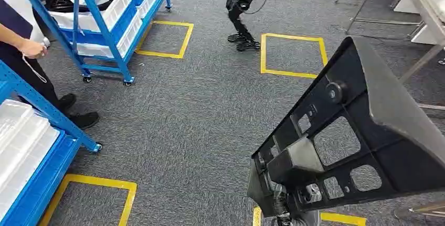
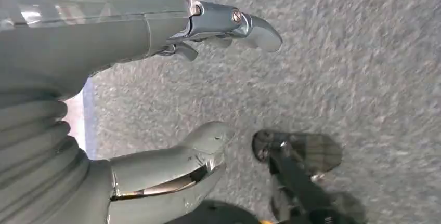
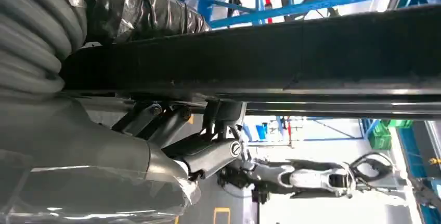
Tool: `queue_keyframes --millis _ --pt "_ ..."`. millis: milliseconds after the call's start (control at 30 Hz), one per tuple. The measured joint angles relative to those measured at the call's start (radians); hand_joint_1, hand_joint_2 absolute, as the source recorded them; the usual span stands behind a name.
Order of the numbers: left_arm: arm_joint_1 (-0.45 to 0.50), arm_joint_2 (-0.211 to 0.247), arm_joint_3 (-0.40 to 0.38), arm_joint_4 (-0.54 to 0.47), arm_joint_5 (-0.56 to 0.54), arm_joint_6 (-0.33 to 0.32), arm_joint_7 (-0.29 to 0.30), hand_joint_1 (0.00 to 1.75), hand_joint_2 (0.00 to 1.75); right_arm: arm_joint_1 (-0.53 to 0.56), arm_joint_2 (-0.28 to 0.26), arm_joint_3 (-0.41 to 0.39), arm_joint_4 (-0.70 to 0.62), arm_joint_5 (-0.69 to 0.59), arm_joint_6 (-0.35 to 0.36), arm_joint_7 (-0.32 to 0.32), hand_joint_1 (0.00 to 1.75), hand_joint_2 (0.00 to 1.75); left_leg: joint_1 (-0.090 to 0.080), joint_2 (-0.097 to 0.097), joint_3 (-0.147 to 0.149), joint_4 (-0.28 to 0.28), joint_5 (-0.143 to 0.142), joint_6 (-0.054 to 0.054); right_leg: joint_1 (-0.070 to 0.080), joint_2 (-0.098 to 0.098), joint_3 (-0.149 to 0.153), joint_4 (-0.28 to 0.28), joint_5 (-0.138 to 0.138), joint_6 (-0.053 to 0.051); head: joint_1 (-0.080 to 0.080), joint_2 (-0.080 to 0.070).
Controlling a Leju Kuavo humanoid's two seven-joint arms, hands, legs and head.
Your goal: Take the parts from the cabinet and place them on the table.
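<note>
From the head view, a large black part (image 1: 362, 147) sits near right above the grey carpet (image 1: 199, 110), blue cabinet (image 1: 105, 21) far left. The left hand (image 2: 171, 104) hangs with fingers apart, holding nothing. The right hand (image 3: 171, 141) has its fingers clamped on the part's edge.

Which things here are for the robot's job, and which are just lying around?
For the job:
- big black plastic panel part with cut-out holes, held by the right hand
- left hand, holding nothing
- blue metal shelf cabinet on wheels

Just around:
- yellow tape squares on the grey carpet
- person's hand
- another dark robot
</note>
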Motion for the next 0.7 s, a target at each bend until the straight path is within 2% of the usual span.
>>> queue_keyframes --millis 33,67,100,133,167,200,233,267,300,400,433,467,500,533,567,600,633,667,700 --pt "0.001 0.001 0.0 0.0 0.0 0.002 0.0 0.0 1.75 -0.001 0.0 0.0 0.0 0.0 0.001 0.0 1.75 1.75 -0.002 0.014 -0.002 0.001 0.0 0.0 -0.002 -0.022 -0.037 0.08 -0.041 0.004 0.001 0.0" --pt "0.003 0.002 0.002 0.0 0.0 0.003 0.0 0.0 1.75 -0.001 0.0 0.0 0.0 -0.002 0.004 -0.001 1.75 1.75 -0.004 0.03 -0.002 0.001 -0.001 0.001 -0.005 -0.031 -0.07 0.152 -0.072 0.007 0.0 0.0" --pt "0.004 0.004 0.004 0.0 0.0 0.004 0.0 0.0 1.75 -0.001 0.0 0.0 0.001 -0.005 0.006 -0.002 1.75 1.75 -0.005 0.046 -0.003 0.001 -0.002 0.001 -0.007 -0.033 -0.09 0.198 -0.082 0.01 0.001 0.0" --pt "0.004 0.005 0.007 0.0 0.0 0.004 0.0 0.0 1.75 -0.001 0.0 0.0 0.003 -0.009 0.006 -0.002 1.75 1.75 -0.005 0.062 -0.002 0.002 -0.003 0.0 -0.009 -0.036 -0.087 0.195 -0.066 0.011 0.0 0.0" --pt "0.003 0.005 0.008 0.0 -0.002 0.004 0.0 0.0 1.75 -0.001 0.0 0.0 0.006 -0.013 0.008 -0.003 1.75 1.75 -0.005 0.076 -0.001 0.002 -0.005 -0.002 -0.01 -0.041 -0.058 0.145 -0.033 0.012 0.0 0.0" --pt "0.001 0.005 0.009 0.0 -0.004 0.004 0.0 0.0 1.75 -0.001 0.0 0.0 0.009 -0.016 0.01 -0.005 1.75 1.75 -0.004 0.088 0.002 0.002 -0.008 -0.004 -0.012 -0.051 -0.009 0.06 0.007 0.012 0.001 0.0" --pt "-0.001 0.005 0.01 0.0 -0.005 0.004 0.0 0.0 1.75 -0.001 -0.001 -0.001 0.01 -0.021 0.01 -0.006 1.75 1.75 -0.005 0.097 0.007 0.003 -0.012 -0.008 -0.011 -0.08 0.047 -0.035 0.042 0.01 0.0 0.0" --pt "0.0 0.005 0.011 0.0 -0.006 0.004 0.0 0.0 1.75 -0.003 -0.001 -0.001 0.01 -0.025 0.01 -0.009 1.75 1.75 -0.007 0.106 0.012 0.005 -0.015 -0.014 -0.004 -0.137 0.072 -0.089 0.026 0.005 0.001 0.0" --pt "0.001 0.006 0.013 0.0 -0.007 0.004 0.0 0.0 1.75 -0.004 -0.001 -0.002 0.011 -0.029 0.01 -0.012 1.75 1.75 -0.014 0.113 0.009 0.009 -0.021 -0.022 -0.001 -0.135 0.075 -0.092 0.033 0.0 0.0 0.0" --pt "-0.003 0.006 0.013 0.0 -0.011 0.003 0.003 0.0 1.75 -0.001 0.001 -0.002 0.011 -0.031 0.008 -0.016 1.75 1.75 -0.012 0.144 0.025 0.003 -0.024 -0.036 0.007 -0.095 0.068 -0.091 0.031 -0.013 0.0 0.0" --pt "-0.004 0.006 0.013 0.0 -0.011 0.002 0.004 0.0 1.75 0.001 0.002 -0.002 0.01 -0.029 0.005 -0.016 1.75 1.75 -0.007 0.142 0.024 0.002 -0.033 -0.047 -0.002 -0.081 0.073 -0.1 0.039 -0.024 0.0 0.0" --pt "-0.004 0.006 0.013 0.0 -0.014 0.002 0.005 0.0 1.75 0.003 0.003 -0.002 0.008 -0.027 0.003 -0.016 1.75 1.75 -0.005 0.094 0.02 0.03 -0.053 -0.052 -0.002 -0.072 0.074 -0.103 0.041 -0.028 0.0 0.0" --pt "-0.003 0.006 0.013 0.0 -0.014 0.002 0.005 0.0 1.75 0.002 0.004 -0.002 0.007 -0.026 0.003 -0.016 1.75 1.75 -0.004 0.056 -0.004 0.089 -0.089 -0.052 -0.001 -0.062 0.072 -0.103 0.043 -0.034 -0.001 0.0" --pt "-0.003 0.006 0.013 0.0 -0.014 0.002 0.006 0.0 1.75 0.001 0.008 -0.002 0.007 -0.024 0.003 -0.015 1.75 1.75 -0.003 0.034 -0.043 0.173 -0.133 -0.052 0.001 -0.051 0.07 -0.103 0.044 -0.039 0.0 0.0" --pt "0.0 0.006 0.013 0.0 -0.016 0.002 0.006 0.0 1.75 0.002 0.008 -0.002 0.007 -0.023 0.003 -0.014 1.75 1.75 -0.003 0.025 -0.086 0.261 -0.169 -0.052 0.004 -0.036 0.07 -0.103 0.044 -0.041 0.0 0.0" --pt "0.002 0.006 0.013 0.0 -0.017 0.002 0.008 0.0 1.75 0.003 0.008 -0.003 0.007 -0.022 0.003 -0.014 1.75 1.75 -0.004 0.022 -0.116 0.316 -0.182 -0.051 0.006 -0.02 0.07 -0.102 0.044 -0.042 0.0 0.0" --pt "0.005 0.006 0.013 0.0 -0.018 0.002 0.008 0.0 1.75 0.005 0.008 -0.004 0.008 -0.022 0.003 -0.013 1.75 1.75 -0.004 0.022 -0.125 0.325 -0.167 -0.049 0.009 -0.004 0.071 -0.101 0.044 -0.042 0.0 0.0" --pt "0.007 0.006 0.013 0.0 -0.018 0.002 0.01 0.0 1.75 0.006 0.008 -0.004 0.008 -0.021 0.003 -0.012 1.75 1.75 -0.004 0.021 -0.114 0.289 -0.132 -0.045 0.01 0.011 0.072 -0.099 0.044 -0.042 0.0 0.0" --pt "0.006 0.006 0.013 0.0 -0.019 0.002 0.01 0.0 1.75 0.006 0.008 -0.005 0.008 -0.02 0.003 -0.011 1.75 1.75 -0.004 0.016 -0.087 0.218 -0.084 -0.04 0.011 0.026 0.074 -0.098 0.044 -0.042 0.0 0.0"
